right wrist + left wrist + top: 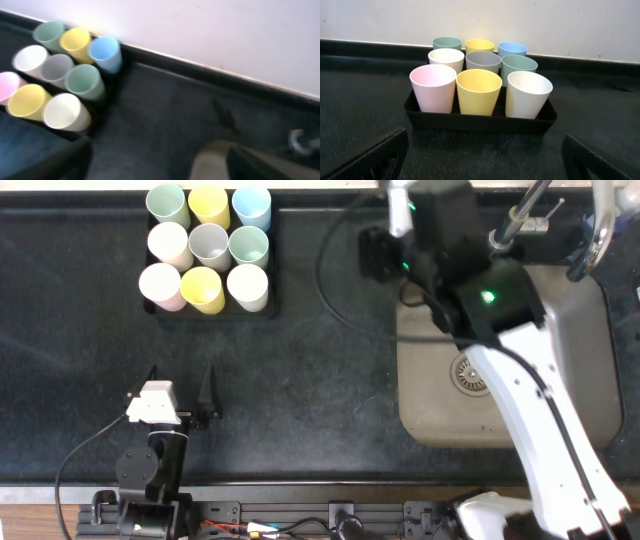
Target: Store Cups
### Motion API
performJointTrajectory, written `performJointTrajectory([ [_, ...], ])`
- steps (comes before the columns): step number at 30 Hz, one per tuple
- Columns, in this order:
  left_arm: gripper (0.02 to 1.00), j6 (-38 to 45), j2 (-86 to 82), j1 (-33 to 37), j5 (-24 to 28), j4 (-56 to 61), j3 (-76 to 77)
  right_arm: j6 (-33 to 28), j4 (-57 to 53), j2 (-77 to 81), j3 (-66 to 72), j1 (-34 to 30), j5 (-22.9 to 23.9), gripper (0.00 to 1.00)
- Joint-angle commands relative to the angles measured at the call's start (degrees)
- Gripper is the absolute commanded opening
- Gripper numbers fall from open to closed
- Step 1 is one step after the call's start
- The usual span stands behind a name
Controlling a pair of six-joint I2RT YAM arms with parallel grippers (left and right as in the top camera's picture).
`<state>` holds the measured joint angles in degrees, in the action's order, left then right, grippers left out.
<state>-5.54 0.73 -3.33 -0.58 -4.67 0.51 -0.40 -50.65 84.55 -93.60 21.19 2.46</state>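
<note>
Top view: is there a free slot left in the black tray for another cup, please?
No, the tray holds nine cups in three full rows of three, leaving no free slot.

Even overhead light is falling on the dark worktop, a sheen is showing on the steel sink, cups are casting faint shadows into their tray, and the right wrist view is blurring throughout.
</note>
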Motion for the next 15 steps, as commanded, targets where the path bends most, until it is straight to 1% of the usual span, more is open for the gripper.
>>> performJointTrajectory([
  [1,1.000,1.0,-0.6,0.2,1.0,-0.2,-0.1,-1.6,3.0,-10.3,8.0,-3.1,0.8,0.998],
  [9,1.000,1.0,-0.6,0.2,1.0,-0.2,-0.1,-1.5,9.4,-27.7,25.9,-9.4,0.6,0.998],
  [15,1.000,1.0,-0.6,0.2,1.0,-0.2,-0.1,-1.5,18.1,-41.4,39.6,-10.6,0.6,0.998],
])
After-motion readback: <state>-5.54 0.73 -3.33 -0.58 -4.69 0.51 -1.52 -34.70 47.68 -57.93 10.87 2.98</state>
